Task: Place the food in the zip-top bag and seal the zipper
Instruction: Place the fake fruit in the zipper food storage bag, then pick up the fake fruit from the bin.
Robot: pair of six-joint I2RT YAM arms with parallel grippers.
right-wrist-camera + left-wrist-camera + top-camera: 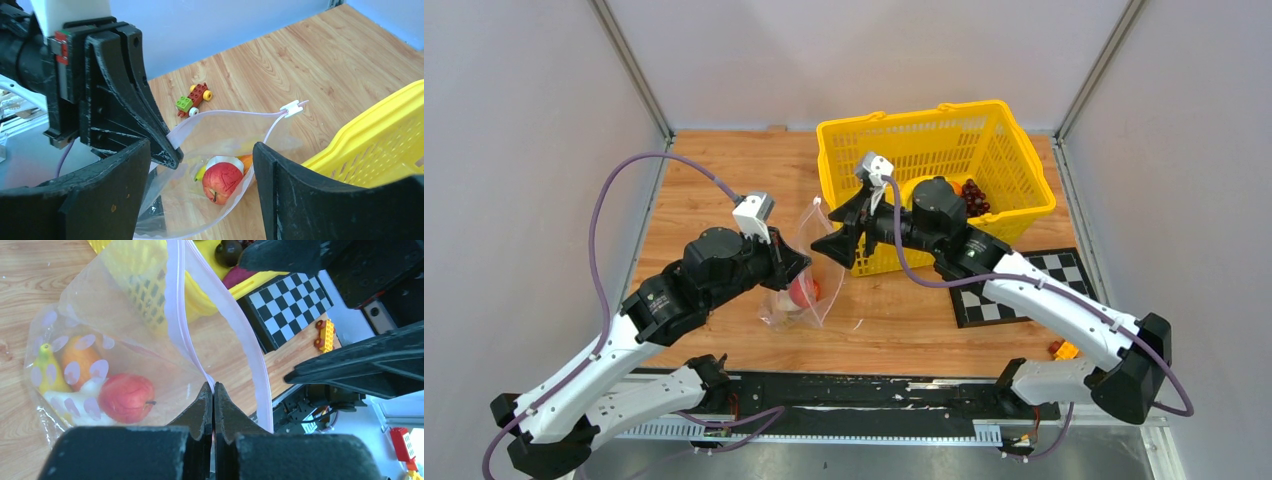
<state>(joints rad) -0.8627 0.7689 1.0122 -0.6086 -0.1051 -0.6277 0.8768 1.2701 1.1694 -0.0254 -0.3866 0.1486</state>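
On the desk, zip-top bag: lay left of the yellow basket, mouth open.
Food: apple and other pieces bagged; grapes sat in the basket.
Zipper: unsealed, left to do.
Left tool: pinched the zipper edge.
Right tool: wide, empty, over the mouth.

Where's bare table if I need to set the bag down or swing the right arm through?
Bare wood lies back-left, between the left wall and the zip-top bag, and in front, between bag and checkerboard mat. Crowded: the gap between bag and yellow basket, where the left gripper and right gripper meet.
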